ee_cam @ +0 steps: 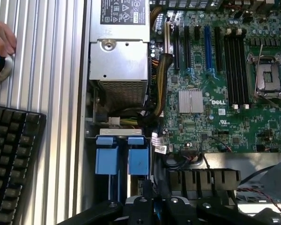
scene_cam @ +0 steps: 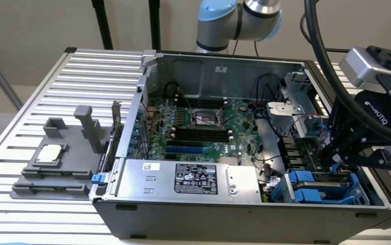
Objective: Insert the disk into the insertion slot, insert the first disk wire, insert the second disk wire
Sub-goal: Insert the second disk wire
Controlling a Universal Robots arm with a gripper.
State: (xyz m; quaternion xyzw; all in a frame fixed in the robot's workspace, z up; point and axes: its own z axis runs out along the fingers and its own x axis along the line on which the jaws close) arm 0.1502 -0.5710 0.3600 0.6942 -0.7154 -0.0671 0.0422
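Exterior view: your gripper (scene_cam: 348,162) hangs low over the drive bay at the case's corner on the exterior view's right, its claw clenched. What it pinches, if anything, is hidden; it may be a thin wire end. The disk (ee_cam: 122,159), in its blue carrier, already sits in the insertion slot (scene_cam: 323,190), beside the power-supply box (scene_cam: 188,178). Judge the disk stiff and fairly heavy, its carrier tabs springy. The wires will likely be limp, so take them by the hard plug, not the cable.
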